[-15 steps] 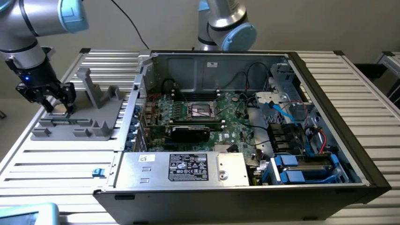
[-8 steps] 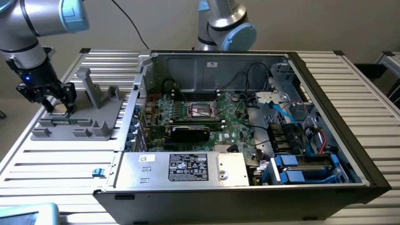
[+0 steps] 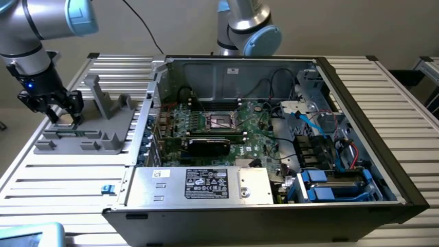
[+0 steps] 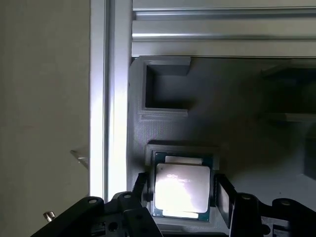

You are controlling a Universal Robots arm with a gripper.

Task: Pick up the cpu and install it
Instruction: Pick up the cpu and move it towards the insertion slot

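The gripper hangs over the grey fixture with its fingers spread, one either side of the cpu, which lies flat in its recess; nothing is pinched yet. If the fingers close off-centre or too high, the thin chip could tilt, jam in the recess or slip free

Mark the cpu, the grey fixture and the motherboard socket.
cpu (image 4: 181, 190), wrist view, centre of its shiny metal top.
grey fixture (image 3: 103, 140), exterior view, bare front part of its base.
motherboard socket (image 3: 221, 121), exterior view, middle of its dark square.
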